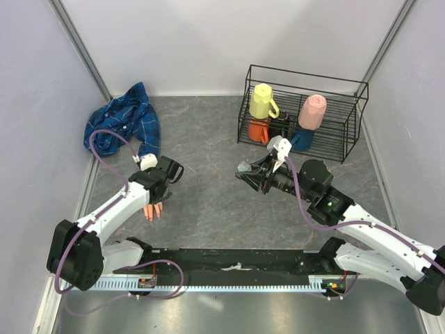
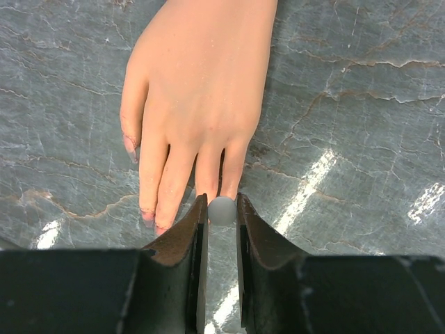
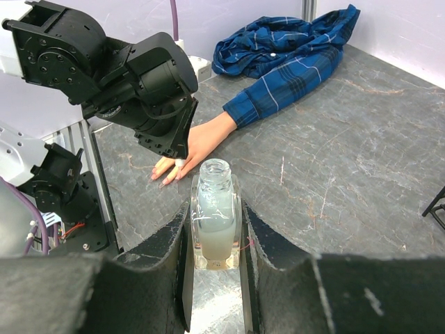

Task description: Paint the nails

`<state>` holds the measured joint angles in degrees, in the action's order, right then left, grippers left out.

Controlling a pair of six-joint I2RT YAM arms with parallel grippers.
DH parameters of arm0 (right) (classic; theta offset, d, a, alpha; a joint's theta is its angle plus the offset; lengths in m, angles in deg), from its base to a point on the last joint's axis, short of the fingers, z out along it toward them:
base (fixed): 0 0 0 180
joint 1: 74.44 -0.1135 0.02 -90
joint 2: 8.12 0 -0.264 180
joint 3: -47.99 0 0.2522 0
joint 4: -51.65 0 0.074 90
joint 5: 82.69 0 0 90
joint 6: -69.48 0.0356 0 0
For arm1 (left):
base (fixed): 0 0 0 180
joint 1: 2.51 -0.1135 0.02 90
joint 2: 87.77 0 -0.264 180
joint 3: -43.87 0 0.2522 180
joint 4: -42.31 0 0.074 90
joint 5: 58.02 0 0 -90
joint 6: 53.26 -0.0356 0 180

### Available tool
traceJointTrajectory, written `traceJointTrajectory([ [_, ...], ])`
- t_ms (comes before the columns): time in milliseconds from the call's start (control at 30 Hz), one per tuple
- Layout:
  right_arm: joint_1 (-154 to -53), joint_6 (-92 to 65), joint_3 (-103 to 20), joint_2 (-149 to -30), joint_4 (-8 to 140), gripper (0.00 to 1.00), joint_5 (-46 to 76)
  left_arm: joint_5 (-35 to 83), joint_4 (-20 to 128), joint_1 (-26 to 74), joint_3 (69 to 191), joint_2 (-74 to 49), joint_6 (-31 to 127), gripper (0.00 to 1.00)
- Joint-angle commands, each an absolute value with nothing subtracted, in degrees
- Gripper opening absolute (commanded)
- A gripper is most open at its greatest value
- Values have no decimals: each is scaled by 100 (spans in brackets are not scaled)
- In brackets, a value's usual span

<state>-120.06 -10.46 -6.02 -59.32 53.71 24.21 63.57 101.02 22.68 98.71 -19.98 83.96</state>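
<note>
I see my left pincer (image 2: 221, 203) nearly closed on a grey knob (image 2: 222, 211), the nails (image 2: 147, 216) just beside at 9 o'clock; my right pincer (image 3: 215, 209) clamps an open bottle (image 3: 214, 182)

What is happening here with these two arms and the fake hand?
The left gripper hovers over the fingertips of the mannequin hand. It pinches a small grey round piece, probably the top of a brush, though no bristles show. The right gripper holds an open bottle of pale liquid upright, off to the side. The hand lies flat on the table, and some nails look faintly pink.
</note>
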Motion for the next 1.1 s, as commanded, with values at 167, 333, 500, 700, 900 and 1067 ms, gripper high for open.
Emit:
traceJointTrajectory([
  [167,-12014,-1041,-611,-5927,5153,0,2524,6643,9878,2237,10069,-1974,8218,2],
  [333,-12014,-1041,-611,-5945,5144,0,2541,6652,9861,2237,10087,-1974,8192,2],
  [500,-11997,-1024,-611,-5945,5135,0,2559,6582,9870,2245,10060,-2018,8183,2],
  [700,-11979,-1015,-594,-5927,5126,0,2576,6468,9940,2237,10043,-1957,8192,2],
  [900,-11988,-1006,-603,-5927,5109,0,2594,6397,9958,2237,10069,-1842,8174,2],
  [1067,-11979,-989,-594,-5927,5100,0,2612,6397,10010,2237,10061,-1851,8218,2],
])
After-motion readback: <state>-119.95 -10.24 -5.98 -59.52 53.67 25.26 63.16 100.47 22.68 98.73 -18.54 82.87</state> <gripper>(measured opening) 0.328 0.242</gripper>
